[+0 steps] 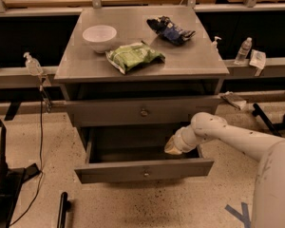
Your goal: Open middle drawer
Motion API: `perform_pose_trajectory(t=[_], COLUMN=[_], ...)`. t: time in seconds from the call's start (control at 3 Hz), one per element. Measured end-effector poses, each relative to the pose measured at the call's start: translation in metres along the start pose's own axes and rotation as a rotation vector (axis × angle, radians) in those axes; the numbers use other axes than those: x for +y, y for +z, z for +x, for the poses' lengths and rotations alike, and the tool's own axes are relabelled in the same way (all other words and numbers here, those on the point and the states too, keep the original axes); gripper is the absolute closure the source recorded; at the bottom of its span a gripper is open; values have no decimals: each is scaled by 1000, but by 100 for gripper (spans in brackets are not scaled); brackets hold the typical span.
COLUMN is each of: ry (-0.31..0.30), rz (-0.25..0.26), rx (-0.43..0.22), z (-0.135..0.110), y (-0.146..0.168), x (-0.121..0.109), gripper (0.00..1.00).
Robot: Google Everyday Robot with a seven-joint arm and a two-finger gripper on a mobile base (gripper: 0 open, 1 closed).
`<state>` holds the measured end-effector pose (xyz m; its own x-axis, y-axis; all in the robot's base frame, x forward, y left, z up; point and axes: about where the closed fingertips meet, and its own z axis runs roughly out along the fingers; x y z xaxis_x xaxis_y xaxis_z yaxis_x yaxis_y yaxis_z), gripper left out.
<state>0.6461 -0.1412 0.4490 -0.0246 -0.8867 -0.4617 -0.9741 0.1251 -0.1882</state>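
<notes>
A white robot arm [237, 139] comes in from the bottom right corner and reaches left with its elbow bent. Its claw [173, 146] dips into the right end of the middle drawer [144, 171], which stands pulled well out (whether the claw is apart or together cannot be told). Just above is the top drawer [109, 112], with one round knob. On the cabinet's grey surface [199, 63], a green bag [135, 57] lies near the front edge. A white bowl [99, 34] sits toward the back left corner and a dark blue bag [171, 31] toward the back right. A clear bottle [243, 50] stands beyond the right edge.
</notes>
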Motion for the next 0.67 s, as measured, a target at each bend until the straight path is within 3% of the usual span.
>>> perform_pose_trajectory(t=[0.33, 0.67], ry=[54, 47], rz=[-49, -68], rx=[-9, -16], z=[18, 20], y=[26, 30], x=[19, 28], gripper=[100, 100])
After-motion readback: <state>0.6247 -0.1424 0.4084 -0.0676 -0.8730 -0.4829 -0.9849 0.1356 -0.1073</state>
